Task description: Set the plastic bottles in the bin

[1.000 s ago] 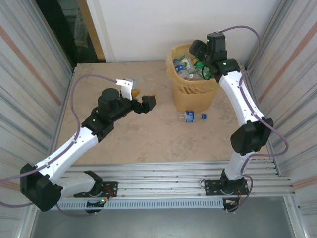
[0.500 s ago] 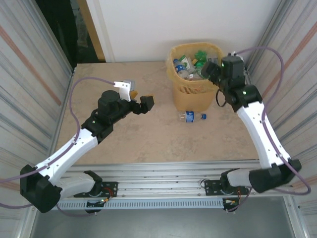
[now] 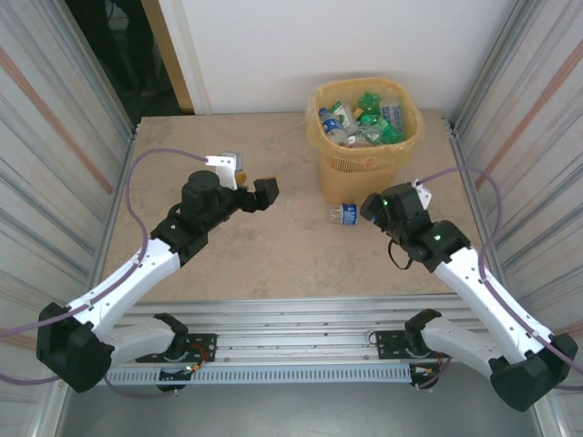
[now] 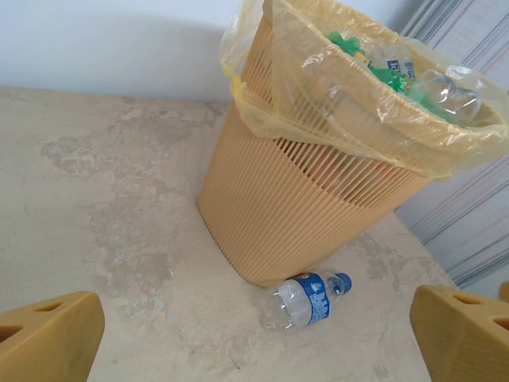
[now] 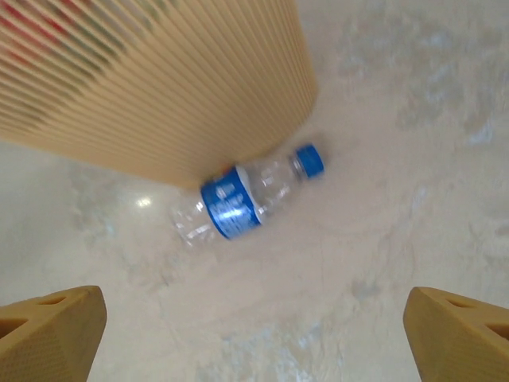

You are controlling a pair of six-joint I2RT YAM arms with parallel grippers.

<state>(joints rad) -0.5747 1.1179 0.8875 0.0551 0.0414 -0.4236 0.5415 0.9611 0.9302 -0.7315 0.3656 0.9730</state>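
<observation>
Down from over the bin has swung the right arm, and its right gripper [image 3: 373,206] now hangs low over the table [image 3: 273,255], jaws spread wide with nothing between them. Over to the left, the left gripper [image 3: 250,182] hovers well apart, equally wide and empty. Just ahead of the right jaws lies the last loose bottle [image 5: 246,195], on its side, cap pointing away to the right. Its long axis runs slantwise, closer to the line between the fingers than across it, so I reckon the wrist needs a turn first. Behind it, at whose foot it rests, stands the bin [image 3: 351,168], already heaped with plastic bottles [image 3: 364,118].
</observation>
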